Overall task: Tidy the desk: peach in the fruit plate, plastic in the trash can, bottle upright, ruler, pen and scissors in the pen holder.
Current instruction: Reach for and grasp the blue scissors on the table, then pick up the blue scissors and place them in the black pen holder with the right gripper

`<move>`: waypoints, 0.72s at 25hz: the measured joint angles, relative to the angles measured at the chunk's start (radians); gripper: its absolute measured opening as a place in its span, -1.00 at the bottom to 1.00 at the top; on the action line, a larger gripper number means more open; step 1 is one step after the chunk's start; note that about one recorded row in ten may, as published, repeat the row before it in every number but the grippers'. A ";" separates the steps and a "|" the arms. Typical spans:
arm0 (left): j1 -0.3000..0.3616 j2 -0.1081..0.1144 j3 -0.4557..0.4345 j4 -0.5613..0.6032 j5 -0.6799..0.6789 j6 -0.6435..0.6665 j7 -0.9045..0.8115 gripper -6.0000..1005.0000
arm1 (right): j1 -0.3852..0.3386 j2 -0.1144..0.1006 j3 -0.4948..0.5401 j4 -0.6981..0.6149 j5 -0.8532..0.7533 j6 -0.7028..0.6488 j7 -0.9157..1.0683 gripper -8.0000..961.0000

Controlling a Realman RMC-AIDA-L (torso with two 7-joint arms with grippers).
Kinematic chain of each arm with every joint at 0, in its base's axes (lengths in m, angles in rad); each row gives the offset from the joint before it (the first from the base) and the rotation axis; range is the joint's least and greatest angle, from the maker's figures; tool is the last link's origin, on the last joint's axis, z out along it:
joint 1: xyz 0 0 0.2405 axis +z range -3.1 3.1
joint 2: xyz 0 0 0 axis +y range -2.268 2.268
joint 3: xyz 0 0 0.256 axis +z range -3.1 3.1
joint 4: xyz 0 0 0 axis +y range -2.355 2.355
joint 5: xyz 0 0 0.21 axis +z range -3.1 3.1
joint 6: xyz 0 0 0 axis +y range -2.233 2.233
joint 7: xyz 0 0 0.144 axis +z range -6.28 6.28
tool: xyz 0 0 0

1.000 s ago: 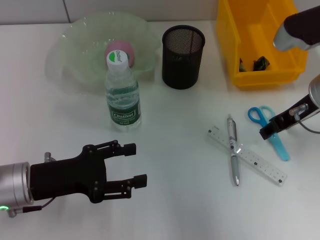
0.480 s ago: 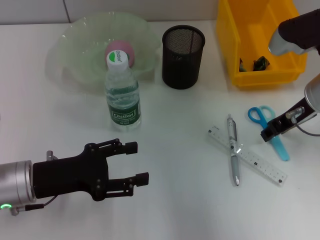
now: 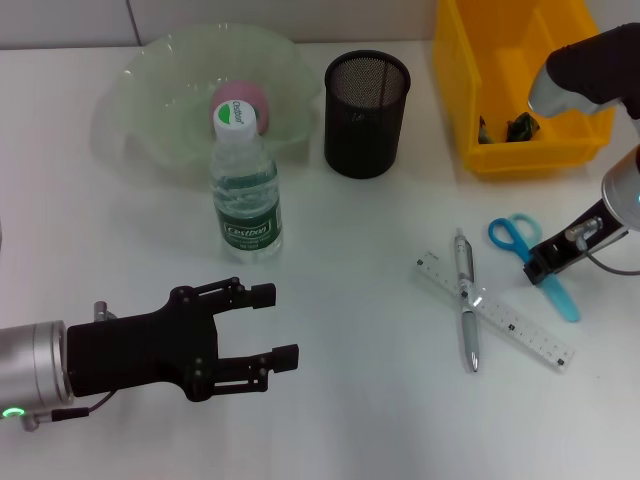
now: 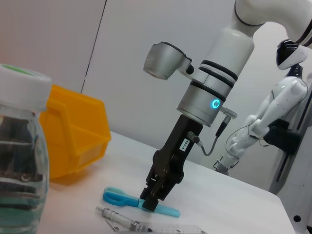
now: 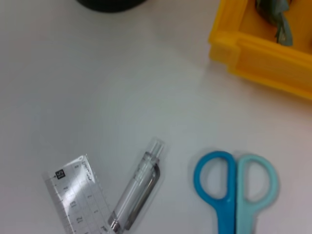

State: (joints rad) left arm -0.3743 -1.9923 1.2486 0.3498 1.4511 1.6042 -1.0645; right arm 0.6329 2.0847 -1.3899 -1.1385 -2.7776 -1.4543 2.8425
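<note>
Where right gripper (image 3: 541,266) descends, scissors (image 3: 532,264) half-hidden.

Tabletop (image 3: 360,400): white, plain and matte, filling nearly the whole head view; soft shadows lie on it.
Wall (image 3: 60,20): pale panels along the far edge of the tabletop, meeting it in a straight line.
Seam (image 3: 131,20): a thin dark line in the wall, running down to the table edge; the left wrist view shows it as a slanted line.
White figure (image 4: 273,112): a humanoid machine standing beyond the table, with a dark head, white body and a bent arm.
Dark frame (image 4: 301,161): an upright post just beside the white figure.
</note>
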 joint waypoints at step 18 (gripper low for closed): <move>0.005 0.000 0.000 -0.002 0.000 0.002 0.000 0.62 | -0.059 0.001 0.005 -0.129 0.007 -0.013 -0.011 -0.56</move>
State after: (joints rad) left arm -0.3690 -1.9926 1.2487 0.3482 1.4511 1.6062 -1.0645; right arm 0.5740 2.0857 -1.3847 -1.2672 -2.7704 -1.4672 2.8311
